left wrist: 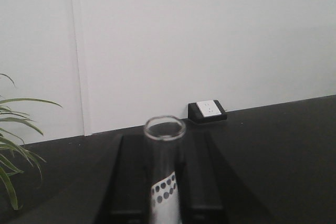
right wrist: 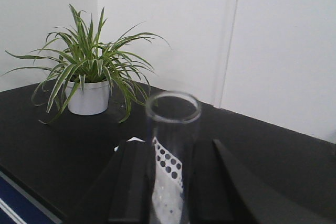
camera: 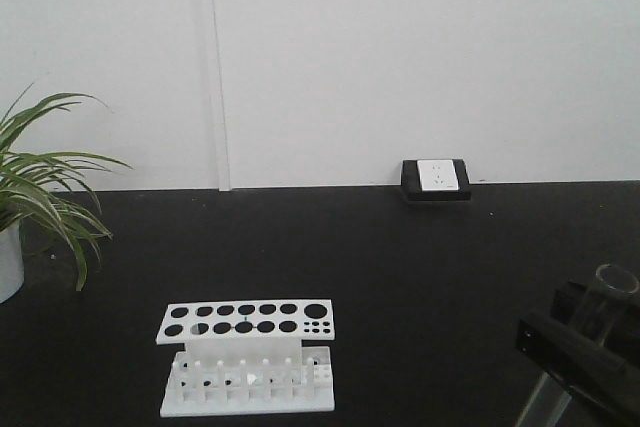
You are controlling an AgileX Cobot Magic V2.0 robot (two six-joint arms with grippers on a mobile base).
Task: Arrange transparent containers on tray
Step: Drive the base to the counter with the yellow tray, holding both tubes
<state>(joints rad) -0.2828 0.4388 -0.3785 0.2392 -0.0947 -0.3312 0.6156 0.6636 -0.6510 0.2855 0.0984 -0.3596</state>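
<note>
In the left wrist view my left gripper (left wrist: 164, 148) is shut on a transparent container (left wrist: 165, 129), a clear glass tube standing upright between the two dark fingers, rim up. My right gripper (right wrist: 170, 153) is likewise shut on a second transparent container (right wrist: 173, 116), held upright. In the front view that right gripper (camera: 585, 337) sits at the lower right edge with its tube (camera: 611, 297) tilted slightly; the left gripper is outside that view. The tray is out of view in all frames.
A white holed tube rack (camera: 247, 357) stands on the black table, front left of centre, with no tubes in it. A potted spider plant (camera: 30, 197) is at the left edge. A white socket box (camera: 436, 178) sits against the back wall.
</note>
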